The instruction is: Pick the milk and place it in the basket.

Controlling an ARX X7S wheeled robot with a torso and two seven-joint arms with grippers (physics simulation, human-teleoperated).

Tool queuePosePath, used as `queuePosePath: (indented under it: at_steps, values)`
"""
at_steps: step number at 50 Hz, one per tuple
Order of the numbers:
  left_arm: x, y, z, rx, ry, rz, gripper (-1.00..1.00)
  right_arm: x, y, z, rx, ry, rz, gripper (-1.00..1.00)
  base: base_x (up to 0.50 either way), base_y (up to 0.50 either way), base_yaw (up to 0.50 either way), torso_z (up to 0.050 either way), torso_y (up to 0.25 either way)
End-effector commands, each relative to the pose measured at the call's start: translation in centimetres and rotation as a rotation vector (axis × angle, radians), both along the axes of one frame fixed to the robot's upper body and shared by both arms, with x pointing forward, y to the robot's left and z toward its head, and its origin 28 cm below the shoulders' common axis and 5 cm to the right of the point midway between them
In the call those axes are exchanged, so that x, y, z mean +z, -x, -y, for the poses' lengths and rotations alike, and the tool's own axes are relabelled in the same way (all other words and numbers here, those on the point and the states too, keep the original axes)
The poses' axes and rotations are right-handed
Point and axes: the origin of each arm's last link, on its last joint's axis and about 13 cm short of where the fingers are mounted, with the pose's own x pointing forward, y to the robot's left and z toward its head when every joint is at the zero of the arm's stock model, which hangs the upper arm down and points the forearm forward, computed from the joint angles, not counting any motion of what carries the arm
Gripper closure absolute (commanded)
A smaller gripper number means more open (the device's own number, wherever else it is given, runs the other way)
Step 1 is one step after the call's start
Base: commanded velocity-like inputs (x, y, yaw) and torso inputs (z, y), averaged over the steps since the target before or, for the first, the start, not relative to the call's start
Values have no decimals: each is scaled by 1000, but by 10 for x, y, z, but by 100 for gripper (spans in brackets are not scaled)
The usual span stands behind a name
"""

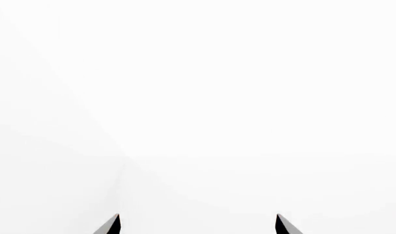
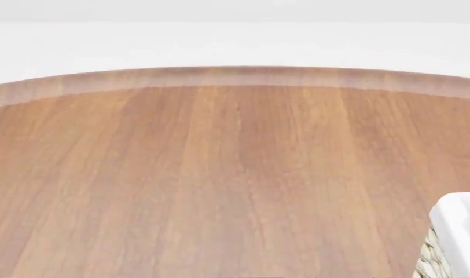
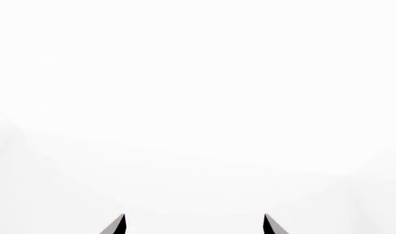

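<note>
Head view looks down on a broad brown wood-grain bench (image 2: 219, 185) with a curved far edge, behind which lies plain white ground. At the near right corner of that view sits one corner of the large cream-white woven wicker basket (image 2: 429, 259), its white cloth lining folded over the rim; the rest of it is cut off by the frame. Neither arm shows in this view, so the basket's place relative to either set of fingers cannot be told from it.

The small red gable-top milk carton is not visible in any of the three views, and where it stands cannot be told.

Left wrist view shows only the two dark pointed tips of the left gripper (image 1: 198, 225), one of its fingers (image 1: 110, 226) on each side of a wide gap. They stand apart, spread, with nothing between them. Ahead of the fingers is a featureless white field with a faint seam running away from them; no object lies in front of them or beside them.

Right wrist view is much the same: the right gripper (image 3: 194, 225) shows two dark tips, its fingers (image 3: 118, 225) parted with an empty gap between them, holding nothing. Beyond the fingers everything is blank white, with only faint shading.
</note>
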Motion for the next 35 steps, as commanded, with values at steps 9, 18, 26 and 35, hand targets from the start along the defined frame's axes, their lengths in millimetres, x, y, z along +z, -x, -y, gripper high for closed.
queuePosePath:
  at_steps: [9, 18, 26, 35]
  values:
    - [0, 0, 0, 1, 0, 1, -100, 0, -1, 0, -16, 2, -9, -100, 314, -22, 0, 0, 0]
    - [0, 0, 0, 2, -1, -3, -100, -2, -5, 0, 2, 7, -40, -100, 0, 0, 0, 0, 0]
    - [-1, -1, 0, 0, -3, -7, -100, -15, -36, -3, 91, 117, -268, -100, 0, 0, 0, 0, 0]
    - [0, -1, 0, 2, -3, -4, -100, -21, -56, 2, 225, 237, -469, -100, 0, 0, 0, 0, 0]
